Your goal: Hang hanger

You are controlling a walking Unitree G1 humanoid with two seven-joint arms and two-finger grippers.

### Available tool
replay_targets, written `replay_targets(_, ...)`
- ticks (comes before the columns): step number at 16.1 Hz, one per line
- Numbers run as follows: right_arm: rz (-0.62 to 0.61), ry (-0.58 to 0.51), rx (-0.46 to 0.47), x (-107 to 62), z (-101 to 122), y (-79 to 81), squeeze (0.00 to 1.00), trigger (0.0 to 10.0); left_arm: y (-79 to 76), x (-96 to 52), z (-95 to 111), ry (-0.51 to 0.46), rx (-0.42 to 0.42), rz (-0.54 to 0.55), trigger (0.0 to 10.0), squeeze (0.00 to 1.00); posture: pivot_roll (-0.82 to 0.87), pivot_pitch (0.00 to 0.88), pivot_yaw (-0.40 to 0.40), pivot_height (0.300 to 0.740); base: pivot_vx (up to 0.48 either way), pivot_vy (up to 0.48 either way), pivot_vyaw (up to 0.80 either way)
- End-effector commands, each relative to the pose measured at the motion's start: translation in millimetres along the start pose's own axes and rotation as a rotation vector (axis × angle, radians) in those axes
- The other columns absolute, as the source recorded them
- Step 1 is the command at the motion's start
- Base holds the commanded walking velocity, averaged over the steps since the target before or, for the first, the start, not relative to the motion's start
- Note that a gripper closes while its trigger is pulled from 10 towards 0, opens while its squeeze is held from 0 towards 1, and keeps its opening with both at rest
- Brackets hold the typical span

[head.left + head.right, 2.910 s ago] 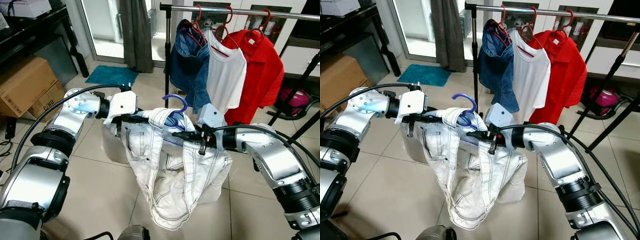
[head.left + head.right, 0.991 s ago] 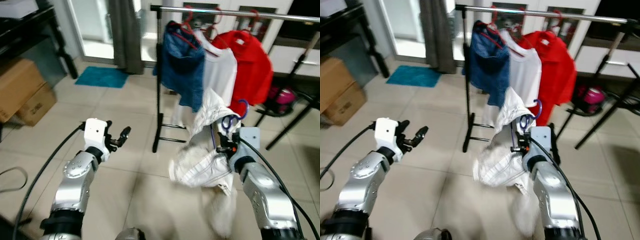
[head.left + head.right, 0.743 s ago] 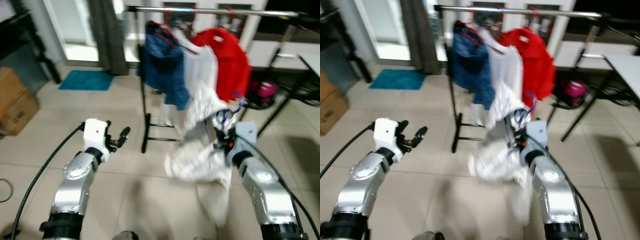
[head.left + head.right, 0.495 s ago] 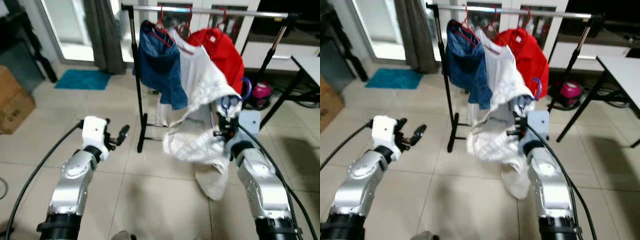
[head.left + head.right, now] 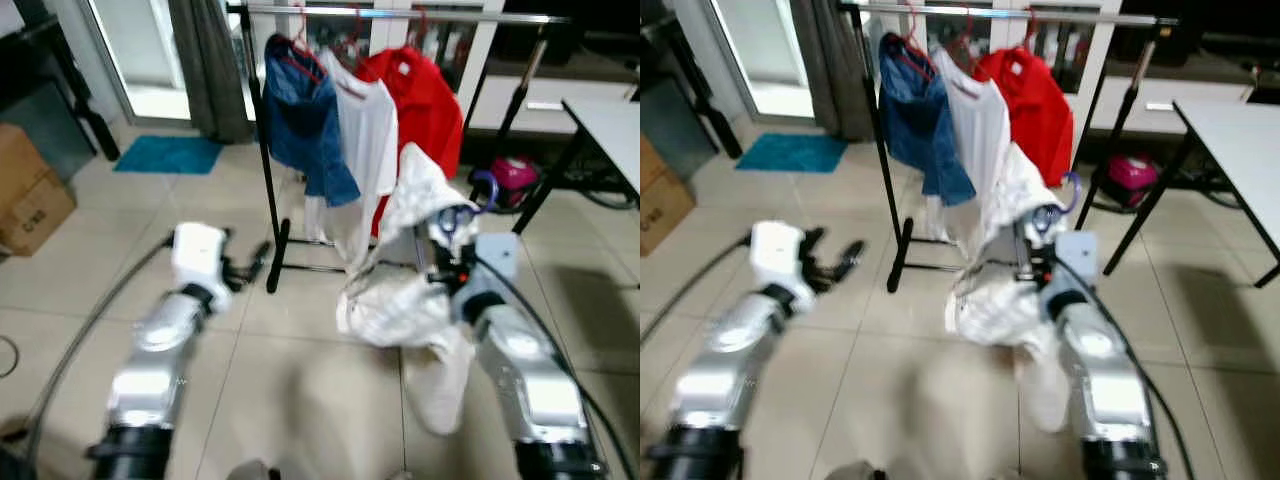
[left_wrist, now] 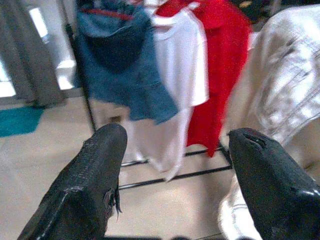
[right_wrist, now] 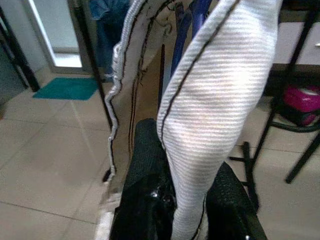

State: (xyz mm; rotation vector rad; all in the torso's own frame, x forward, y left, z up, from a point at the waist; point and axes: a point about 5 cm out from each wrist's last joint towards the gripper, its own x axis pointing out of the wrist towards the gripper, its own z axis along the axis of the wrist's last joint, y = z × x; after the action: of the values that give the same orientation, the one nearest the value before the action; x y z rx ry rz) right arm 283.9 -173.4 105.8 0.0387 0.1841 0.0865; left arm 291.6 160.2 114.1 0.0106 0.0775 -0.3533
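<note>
Two silver arms reach forward over the tiled floor (image 5: 300, 380) in the left eye view. The right tool (image 5: 447, 268) holds up a blue hanger (image 5: 470, 205) draped with a white denim garment (image 5: 405, 290), in front of the clothes rail (image 5: 400, 14). On the rail hang a blue denim top (image 5: 305, 115), a white T-shirt (image 5: 362, 140) and a red shirt (image 5: 425, 100). The left tool (image 5: 250, 268) is held out apart from the garment, holding nothing.

Seen from the left wrist, its two black fingers (image 6: 90, 185) stand wide apart with nothing between them.

Seen from the right wrist, its fingers (image 7: 147, 185) are closed on the garment's fabric at the hanger, the blue hanger rising above them.
</note>
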Motion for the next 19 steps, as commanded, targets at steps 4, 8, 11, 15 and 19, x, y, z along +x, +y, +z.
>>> replay_targets(4, -0.016, -0.067, 0.03, 1.6, 15.2, 0.3, 0.0, 10.0, -0.1, 0.2, 5.7, -0.003, 0.03, -0.008, 10.0, 0.0, -0.03, 0.0, 0.009, 0.74, 0.0, 0.0, -0.2)
replay_targets(8, 0.0, -0.068, 0.044, 2.9, 16.0, 5.8, 0.0, 10.0, -1.7, 0.4, 4.8, 0.027, 0.043, -0.036, 10.0, 0.0, -0.03, 0.0, 0.024, 0.74, 0.125, 0.0, -0.14)
replay_targets(11, -0.003, -0.071, 0.038, 2.0, 14.5, 8.1, 0.0, 10.0, -1.0, 0.2, 6.1, 0.023, 0.033, -0.036, 10.0, 0.0, -0.03, 0.0, 0.032, 0.74, 0.255, 0.0, 0.0)
replay_targets(15, -0.003, -0.066, 0.063, 1.2, 13.2, 7.4, 0.0, 10.0, -1.0, 1.2, 6.8, 0.031, 0.032, -0.046, 10.0, 0.0, -0.03, 0.0, 0.037, 0.74, 0.265, 0.0, -0.11)
replay_targets(19, -0.014, -0.065, 0.065, 0.8, 12.7, 6.3, 0.0, 10.0, -2.2, 2.3, 6.9, 0.032, 0.03, -0.051, 10.0, 0.0, -0.03, 0.0, 0.039, 0.74, 0.265, 0.0, -0.7)
